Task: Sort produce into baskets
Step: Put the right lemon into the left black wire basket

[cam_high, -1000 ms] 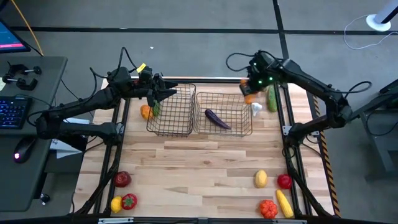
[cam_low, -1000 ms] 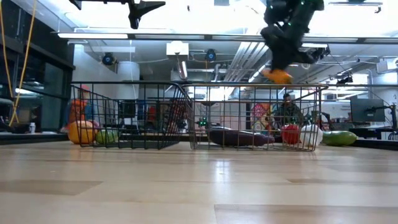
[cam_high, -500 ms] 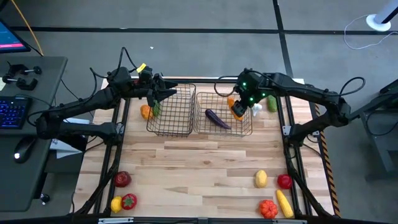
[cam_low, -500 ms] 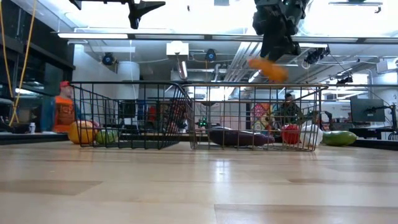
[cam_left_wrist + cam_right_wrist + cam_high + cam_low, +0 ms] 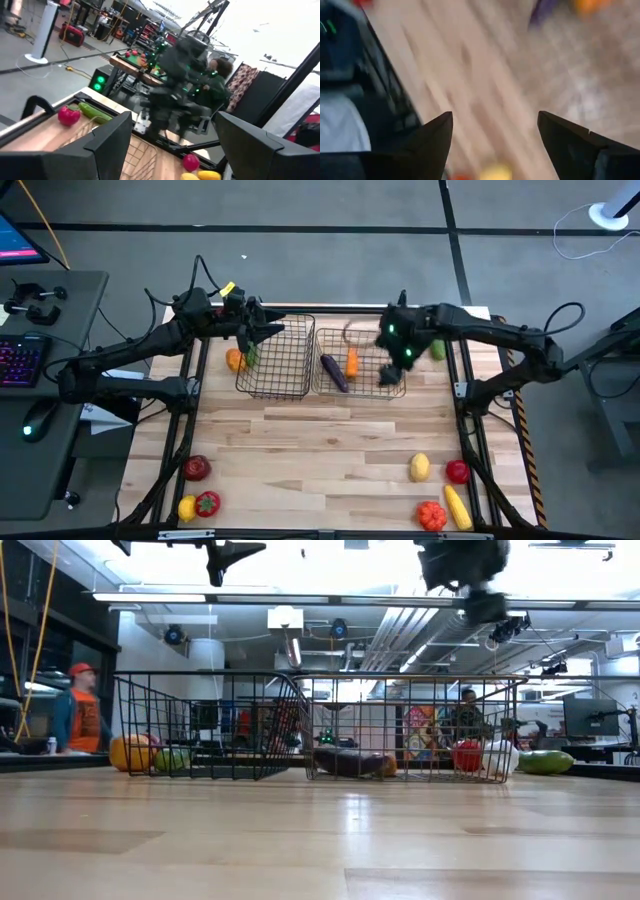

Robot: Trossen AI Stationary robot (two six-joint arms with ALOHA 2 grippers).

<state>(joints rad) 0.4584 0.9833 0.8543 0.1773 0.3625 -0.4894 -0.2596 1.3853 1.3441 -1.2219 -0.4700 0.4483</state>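
Two wire baskets sit side by side at the far end of the counter (image 5: 320, 440). The right jaws (image 5: 392, 370) hang over the wider basket (image 5: 361, 363), above its right half; they stand open and empty, as the right wrist view shows with bare wood between the two dark fingers (image 5: 432, 140). Just to the left of those jaws, down on the basket floor, lie an orange carrot (image 5: 351, 362) and a purple eggplant (image 5: 333, 373), close together. Beyond the jaws, outside the basket's right wall, a green cucumber (image 5: 438, 347) lies on the counter.

The left jaws (image 5: 272, 330) hover high over the far side of the narrower basket (image 5: 274, 358), parted and holding nothing. Below and behind them, outside that basket's left wall, sit an orange fruit (image 5: 234, 360) and a green piece (image 5: 251, 356), touching each other.

Far from both jaws, along the counter's front edge, more produce waits: a red tomato (image 5: 197, 468), a yellow lemon (image 5: 419, 468), a red apple (image 5: 458, 472) and a yellow banana (image 5: 457, 506).
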